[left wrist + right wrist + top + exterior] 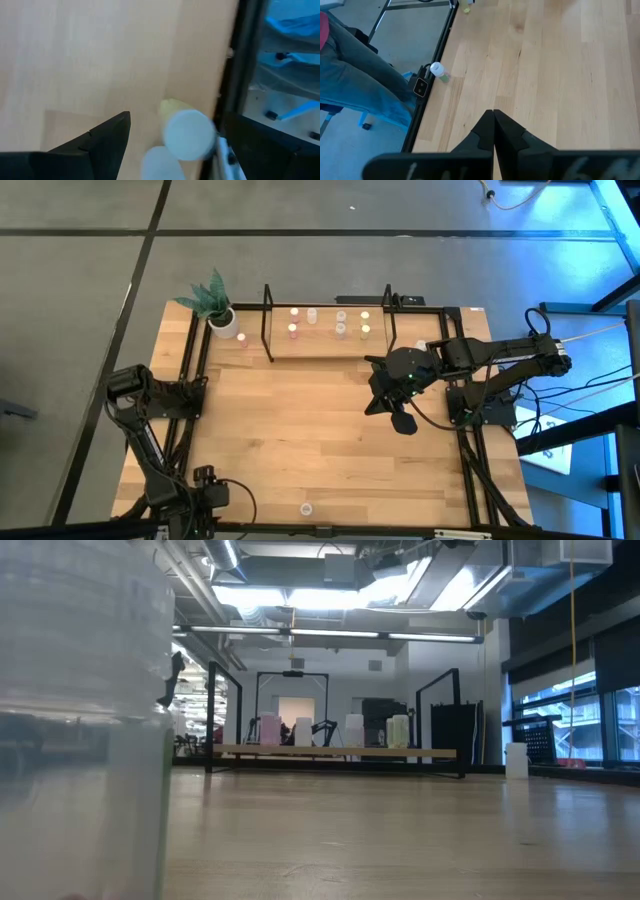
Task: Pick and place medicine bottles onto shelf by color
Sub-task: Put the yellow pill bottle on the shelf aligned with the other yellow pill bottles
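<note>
The right gripper (388,412) hangs over the bare table (300,440) with its fingers pressed together, holding nothing. One lone bottle (306,508) stands far from it, by the table's near edge. More medicine bottles (340,328) stand on the shelf (330,350). A potted plant (222,315) sits beside it. The left gripper (165,150) waits low by that near edge, fingers apart.

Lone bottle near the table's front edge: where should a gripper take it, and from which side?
Probably across its round sides just under the cap, coming straight down. The lone bottle seems to stand upright on bare wood, and the black edge rail runs close beside it, so a level approach from that side looks cramped.
</note>
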Robot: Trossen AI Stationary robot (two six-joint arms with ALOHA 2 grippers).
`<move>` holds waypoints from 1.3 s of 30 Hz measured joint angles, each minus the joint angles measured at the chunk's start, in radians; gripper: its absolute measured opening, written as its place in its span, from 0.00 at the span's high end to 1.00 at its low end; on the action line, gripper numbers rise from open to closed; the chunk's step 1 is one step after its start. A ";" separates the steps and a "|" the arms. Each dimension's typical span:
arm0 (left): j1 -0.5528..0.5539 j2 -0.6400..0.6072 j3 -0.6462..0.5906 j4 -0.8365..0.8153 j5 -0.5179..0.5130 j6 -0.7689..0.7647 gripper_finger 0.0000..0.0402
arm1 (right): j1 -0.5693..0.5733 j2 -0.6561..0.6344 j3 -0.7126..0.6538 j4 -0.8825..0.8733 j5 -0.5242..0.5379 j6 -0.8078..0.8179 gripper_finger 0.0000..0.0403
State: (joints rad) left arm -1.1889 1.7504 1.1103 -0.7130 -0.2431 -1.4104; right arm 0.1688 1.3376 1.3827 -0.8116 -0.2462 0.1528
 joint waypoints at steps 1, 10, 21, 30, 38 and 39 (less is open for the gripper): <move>-0.003 0.000 0.000 0.009 0.000 0.000 0.22 | 0.000 0.000 0.000 0.000 0.000 -0.001 0.99; -0.023 0.000 0.000 0.020 -0.009 0.000 0.22 | 0.000 0.000 0.000 0.000 0.000 -0.001 0.99; -0.023 0.000 0.000 0.016 -0.062 0.007 0.22 | 0.000 0.000 0.000 0.000 0.000 -0.001 0.99; -0.023 0.000 0.000 0.008 -0.055 0.007 0.22 | 0.000 0.000 0.000 0.000 0.000 -0.001 0.99; -0.022 0.000 0.000 -0.013 -0.054 0.007 0.27 | 0.000 0.000 0.000 0.000 0.000 -0.001 0.99; -0.021 0.000 0.000 -0.013 -0.054 0.007 0.28 | 0.000 0.000 0.000 0.000 0.000 -0.001 0.99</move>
State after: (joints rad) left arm -1.2100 1.7508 1.1103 -0.7258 -0.2974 -1.4036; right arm 0.1688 1.3376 1.3827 -0.8116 -0.2462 0.1515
